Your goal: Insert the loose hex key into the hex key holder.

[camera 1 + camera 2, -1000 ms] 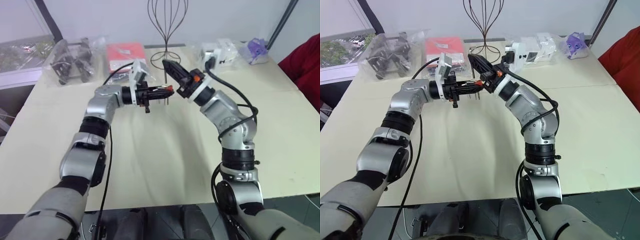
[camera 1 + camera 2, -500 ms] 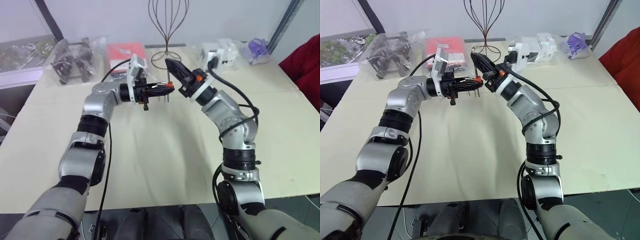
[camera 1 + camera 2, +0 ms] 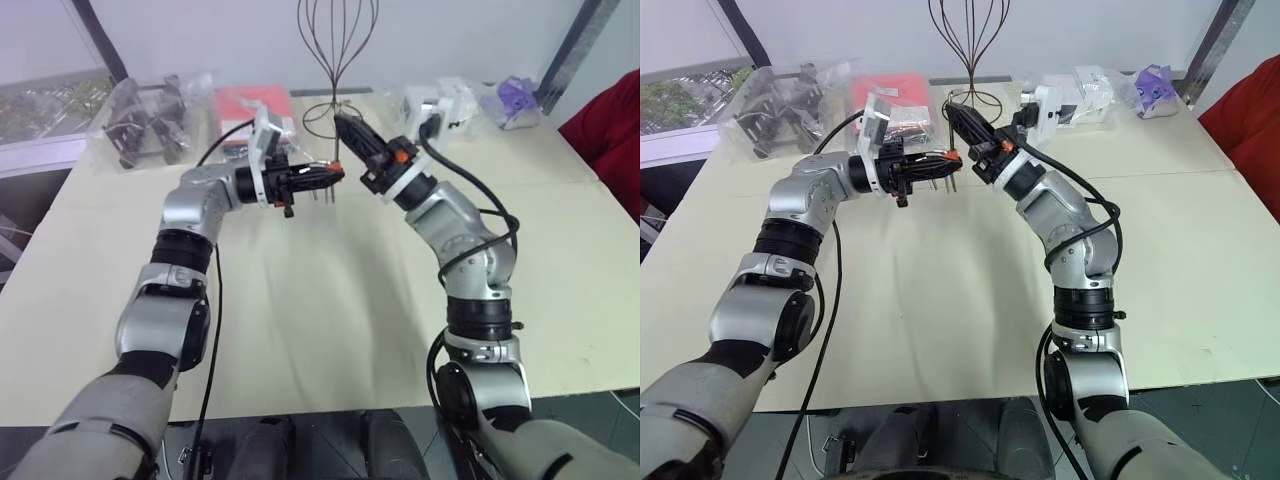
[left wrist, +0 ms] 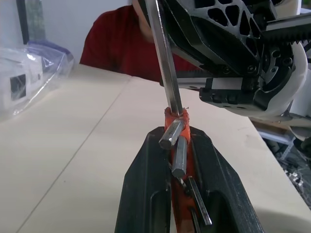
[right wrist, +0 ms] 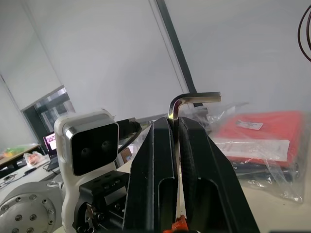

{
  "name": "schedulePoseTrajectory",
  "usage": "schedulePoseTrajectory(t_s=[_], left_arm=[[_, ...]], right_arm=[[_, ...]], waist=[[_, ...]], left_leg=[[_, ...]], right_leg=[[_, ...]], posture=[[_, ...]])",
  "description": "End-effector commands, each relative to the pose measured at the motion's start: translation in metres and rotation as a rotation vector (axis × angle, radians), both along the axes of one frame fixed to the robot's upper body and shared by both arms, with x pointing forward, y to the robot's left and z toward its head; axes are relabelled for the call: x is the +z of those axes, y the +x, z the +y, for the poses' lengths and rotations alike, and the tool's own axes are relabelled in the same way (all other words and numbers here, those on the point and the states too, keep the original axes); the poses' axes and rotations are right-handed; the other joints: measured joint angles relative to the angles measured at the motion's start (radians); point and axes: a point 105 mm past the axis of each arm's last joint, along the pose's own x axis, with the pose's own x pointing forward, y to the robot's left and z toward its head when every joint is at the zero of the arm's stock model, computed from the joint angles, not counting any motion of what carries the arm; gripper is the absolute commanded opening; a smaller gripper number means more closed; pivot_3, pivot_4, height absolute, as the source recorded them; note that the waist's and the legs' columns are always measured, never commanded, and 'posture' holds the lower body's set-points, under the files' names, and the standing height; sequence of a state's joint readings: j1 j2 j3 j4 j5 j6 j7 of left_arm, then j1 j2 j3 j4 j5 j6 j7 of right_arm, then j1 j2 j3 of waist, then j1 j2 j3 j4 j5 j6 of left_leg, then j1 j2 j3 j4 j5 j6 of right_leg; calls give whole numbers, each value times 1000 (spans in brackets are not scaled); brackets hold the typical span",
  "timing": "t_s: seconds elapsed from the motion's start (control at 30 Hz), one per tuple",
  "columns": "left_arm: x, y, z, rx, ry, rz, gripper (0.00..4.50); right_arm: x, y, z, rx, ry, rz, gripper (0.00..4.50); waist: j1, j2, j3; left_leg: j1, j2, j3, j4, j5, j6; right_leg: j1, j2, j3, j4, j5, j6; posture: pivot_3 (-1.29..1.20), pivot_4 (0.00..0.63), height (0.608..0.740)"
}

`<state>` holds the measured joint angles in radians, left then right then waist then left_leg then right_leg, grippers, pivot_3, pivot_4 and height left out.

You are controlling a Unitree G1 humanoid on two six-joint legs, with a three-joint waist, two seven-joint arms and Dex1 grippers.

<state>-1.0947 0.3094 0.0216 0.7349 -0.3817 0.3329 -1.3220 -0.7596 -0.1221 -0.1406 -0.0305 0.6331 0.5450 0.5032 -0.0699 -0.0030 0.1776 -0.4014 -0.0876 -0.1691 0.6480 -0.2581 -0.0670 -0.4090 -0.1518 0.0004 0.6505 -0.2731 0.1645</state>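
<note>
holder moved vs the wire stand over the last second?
Yes. The hex key holder in the left end effector edged up toward the wire stand.

In the upper middle of the frame the 2 arms meet above the cream tabletop (image 3: 940,300). The left pincer (image 3: 945,166) points toward the frame's right, clamped on the red-orange hex key holder (image 3: 952,157), whose short dark keys hang below it. The right pincer (image 3: 958,118) slants up and leftward, just beside the holder. A red packet (image 3: 895,98) lies behind them, near a wire stand (image 3: 968,40).
</note>
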Motion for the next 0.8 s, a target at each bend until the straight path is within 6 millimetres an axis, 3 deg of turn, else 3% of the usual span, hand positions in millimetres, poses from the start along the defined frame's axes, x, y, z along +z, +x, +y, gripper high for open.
schedulePoseTrajectory(t_s=[0.03, 0.23, 0.8], left_arm=[[26, -5, 2, -12, -45, -97, 0], [21, -6, 0, -24, 34, -155, 0], [35, 3, 8, 18, -28, -140, 0]], right_arm=[[-11, -5, 5, 46, -62, 6, 41], [-21, -9, 8, 93, -110, 21, 41], [-35, 0, -13, -2, -106, 63, 41]], waist=[[0, 0, 0], [0, 0, 0], [0, 0, 0]], left_leg=[[0, 0, 0, 0, 0, 0], [0, 0, 0, 0, 0, 0], [0, 0, 0, 0, 0, 0]], right_leg=[[0, 0, 0, 0, 0, 0], [0, 0, 0, 0, 0, 0], [0, 0, 0, 0, 0, 0]], posture=[[0, 150, 740], [0, 150, 740], [0, 150, 740]])
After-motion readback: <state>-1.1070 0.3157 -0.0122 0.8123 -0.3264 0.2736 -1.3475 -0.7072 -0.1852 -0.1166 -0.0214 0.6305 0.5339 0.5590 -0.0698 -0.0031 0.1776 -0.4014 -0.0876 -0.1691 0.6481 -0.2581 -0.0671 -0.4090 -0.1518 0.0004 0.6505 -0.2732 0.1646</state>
